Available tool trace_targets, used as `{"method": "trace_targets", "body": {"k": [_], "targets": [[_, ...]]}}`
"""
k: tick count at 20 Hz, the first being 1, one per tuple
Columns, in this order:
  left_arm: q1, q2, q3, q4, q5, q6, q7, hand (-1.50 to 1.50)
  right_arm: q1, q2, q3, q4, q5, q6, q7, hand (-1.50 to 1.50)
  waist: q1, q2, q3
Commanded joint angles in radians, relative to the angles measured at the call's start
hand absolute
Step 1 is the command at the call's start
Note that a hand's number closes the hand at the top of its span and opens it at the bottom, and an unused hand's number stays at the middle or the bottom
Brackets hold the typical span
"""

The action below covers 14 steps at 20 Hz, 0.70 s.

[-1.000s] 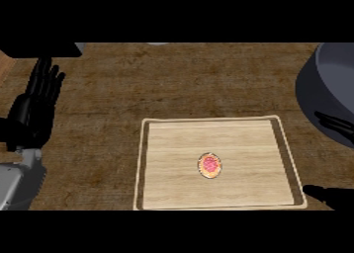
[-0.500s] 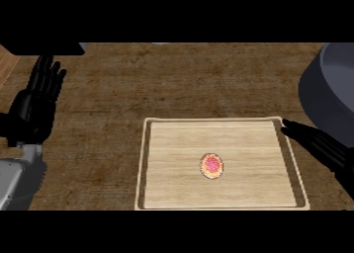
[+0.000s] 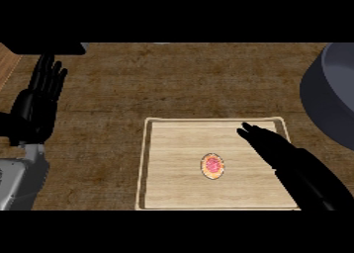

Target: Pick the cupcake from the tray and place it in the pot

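Dim, even light, dark brown tabletop (image 3: 172, 79), paler tray (image 3: 180, 190) brightest, black right hand (image 3: 296, 163) reading as flat silhouette.

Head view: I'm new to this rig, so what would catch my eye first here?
The pink-topped cupcake sits alone near the middle of the pale wooden tray. The black right hand lies over the tray's right side, fingers straight, not touching the cupcake. A big grey pot fills the right edge.

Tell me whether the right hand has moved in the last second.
Yes: the right hand moved left, from outside the tray to above its right half.
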Motion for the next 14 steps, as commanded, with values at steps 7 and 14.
{"method": "trace_targets", "body": {"k": [7,14], "targets": [[-0.013,-0.047,0.01,-0.054,-0.065,-0.008,0.083,0.0,0.019,0.108,0.006,0.102,0.084,0.07,-0.062,-1.5,-0.006,-0.001,0.001],[0.011,-0.07,0.059,0.014,-0.078,-0.063,-0.008,0.0,0.024,0.22,0.112,0.218,0.274,-0.037,-0.154,-1.5,-0.005,0.0,0.001]]}}
